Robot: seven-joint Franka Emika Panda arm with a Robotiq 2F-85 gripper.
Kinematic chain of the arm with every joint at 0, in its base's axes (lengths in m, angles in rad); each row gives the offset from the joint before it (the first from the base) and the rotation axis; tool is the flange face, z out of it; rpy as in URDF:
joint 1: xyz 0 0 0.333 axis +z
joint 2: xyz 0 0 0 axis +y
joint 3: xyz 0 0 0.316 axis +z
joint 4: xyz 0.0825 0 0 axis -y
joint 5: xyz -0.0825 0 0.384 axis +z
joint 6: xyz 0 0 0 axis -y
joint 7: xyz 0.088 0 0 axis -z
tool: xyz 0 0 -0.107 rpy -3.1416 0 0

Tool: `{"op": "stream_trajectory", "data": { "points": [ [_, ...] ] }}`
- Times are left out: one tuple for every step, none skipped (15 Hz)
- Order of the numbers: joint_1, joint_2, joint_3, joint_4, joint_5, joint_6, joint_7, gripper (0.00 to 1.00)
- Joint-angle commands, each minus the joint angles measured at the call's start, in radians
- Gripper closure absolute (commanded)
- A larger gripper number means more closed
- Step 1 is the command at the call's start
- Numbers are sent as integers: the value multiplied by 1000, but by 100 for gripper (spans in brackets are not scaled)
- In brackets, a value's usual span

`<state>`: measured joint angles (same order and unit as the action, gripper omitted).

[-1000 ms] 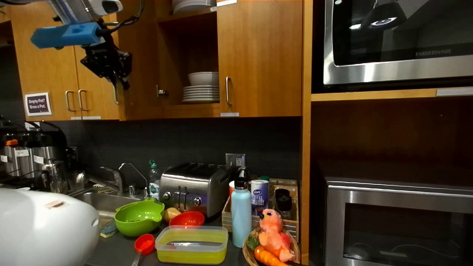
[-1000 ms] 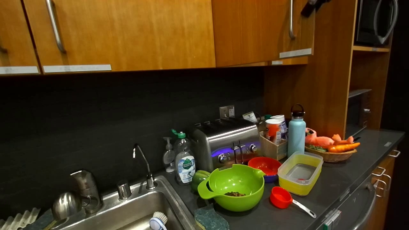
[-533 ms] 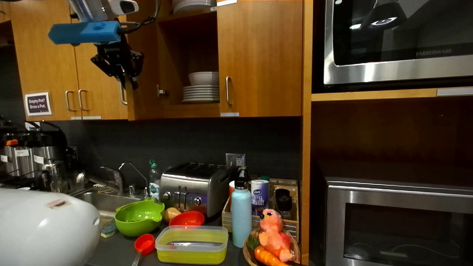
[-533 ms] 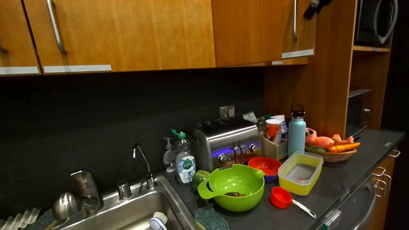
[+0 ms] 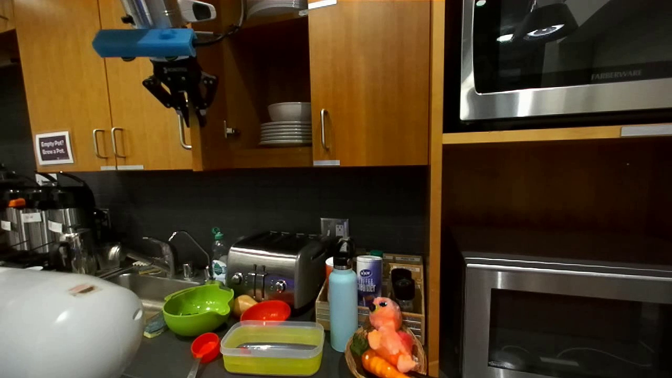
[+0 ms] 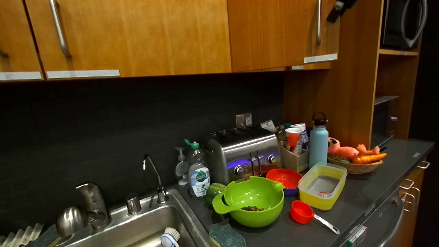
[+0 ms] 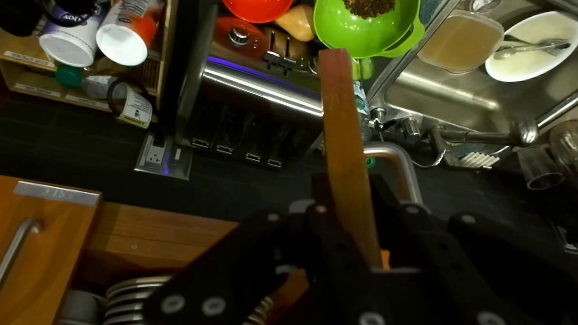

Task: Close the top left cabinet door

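Gripper (image 5: 192, 116) pinching the free edge of the top left cabinet door (image 6: 271, 34), one jaw on each face; wrist view agrees, edge runs between the jaws. Bar handle (image 6: 319, 24) just beside, on the outer face, not held. Door stands well open, swung out to the near side, hinge on the left. White bowl (image 5: 290, 112) on stacked plates (image 5: 286, 134) shows inside the cabinet (image 5: 262, 157). Matching door (image 5: 370, 79) on the right is shut.

Progress, my judgement: grip done, closing not; partway at best. Left to do: swing the edge right and far, release before shut, since the inner jaw would probably get caught against the frame, then likely a last push on the outer face.

Below, on the counter (image 6: 284, 237): toaster (image 6: 253, 144), green bowl (image 6: 253, 218), blue bottle (image 6: 318, 145). Well apart from the door, probably no obstacle.
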<state>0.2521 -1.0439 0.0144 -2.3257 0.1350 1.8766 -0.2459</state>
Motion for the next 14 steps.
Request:
{"op": "stream_trajectory", "data": {
  "points": [
    [-76,6,-29,138,-74,-42,-5,62],
    [-75,10,-31,143,-72,-46,-9,51],
    [-75,13,-34,146,-70,-50,-12,51],
    [-74,16,-36,149,-69,-53,-15,51],
    [-75,19,-37,151,-69,-53,-15,51],
    [-75,23,-39,154,-68,-56,-18,51],
    [-75,26,-40,156,-67,-57,-20,50],
    [-82,31,-40,162,-78,-56,-14,49],
    [-99,37,-42,190,-102,-48,-10,44],
    [-120,38,-47,219,-126,-31,-9,38],
    [-141,40,-53,246,-150,-9,-7,31],
    [-161,43,-55,268,-175,16,-1,24],
    [-179,42,-56,282,-199,44,4,18],
    [-198,41,-55,289,-224,78,11,10]
  ]
}}
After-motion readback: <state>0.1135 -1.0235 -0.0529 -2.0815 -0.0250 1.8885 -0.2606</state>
